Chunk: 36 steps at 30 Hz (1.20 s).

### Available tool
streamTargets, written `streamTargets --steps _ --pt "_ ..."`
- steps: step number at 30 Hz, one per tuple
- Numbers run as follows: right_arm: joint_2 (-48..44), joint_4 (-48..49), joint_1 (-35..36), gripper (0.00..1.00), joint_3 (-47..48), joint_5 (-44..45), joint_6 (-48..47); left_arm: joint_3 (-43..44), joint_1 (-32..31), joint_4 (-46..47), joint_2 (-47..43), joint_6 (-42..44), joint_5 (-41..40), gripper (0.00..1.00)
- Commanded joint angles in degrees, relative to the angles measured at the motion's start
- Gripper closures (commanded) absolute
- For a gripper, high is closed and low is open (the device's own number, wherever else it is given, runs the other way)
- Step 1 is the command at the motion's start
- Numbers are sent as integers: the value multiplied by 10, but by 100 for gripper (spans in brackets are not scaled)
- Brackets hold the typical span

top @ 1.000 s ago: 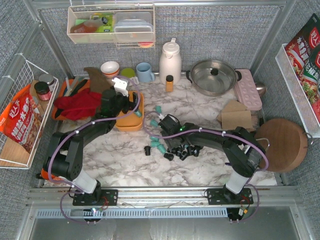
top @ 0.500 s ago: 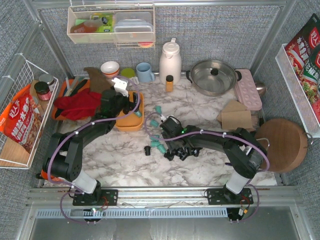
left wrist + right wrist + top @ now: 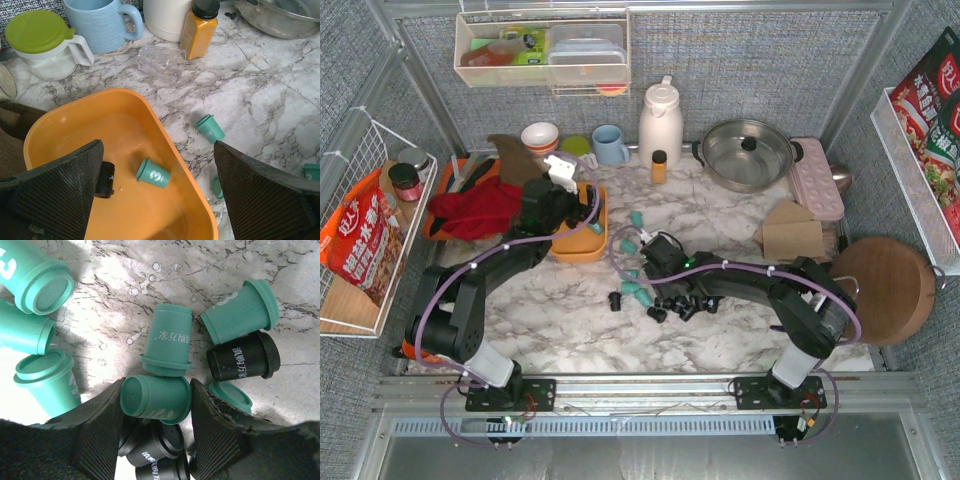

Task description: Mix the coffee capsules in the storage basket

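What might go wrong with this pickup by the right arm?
The right fingers flank a lying teal capsule whose tapered side may let it squirt out. Black capsules crowd behind it and another teal one sits against it, so neighbours may scatter or get pinched too.

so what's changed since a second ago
The right tool shifted slightly toward the arm bases and narrowed its jaws onto a teal capsule, so the pads now sit against its sides. The left tool stayed wide open above the storage basket, and the loose capsules look unmoved.
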Motion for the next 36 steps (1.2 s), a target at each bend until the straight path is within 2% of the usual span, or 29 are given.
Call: streamTargets --steps 1,9,13,20,28,36 --pt "-17 12 0 56 -2 4 -2 2 -2 17 -4 0 14 1" --pt "-111 -7 0 56 2 4 -12 -23 -14 76 -6 30 118 1" --pt "-182 -14 -5 56 7 5 -21 -49 -45 105 -24 103 202 1" --pt "-296 -4 -18 58 6 -26 -3 -100 -128 125 -58 221 281 1" --pt "-354 65 -22 60 -28 -79 35 -137 -161 207 -77 216 339 1" --pt "-340 131 -23 60 -43 -132 56 -147 -184 255 -82 187 375 1"
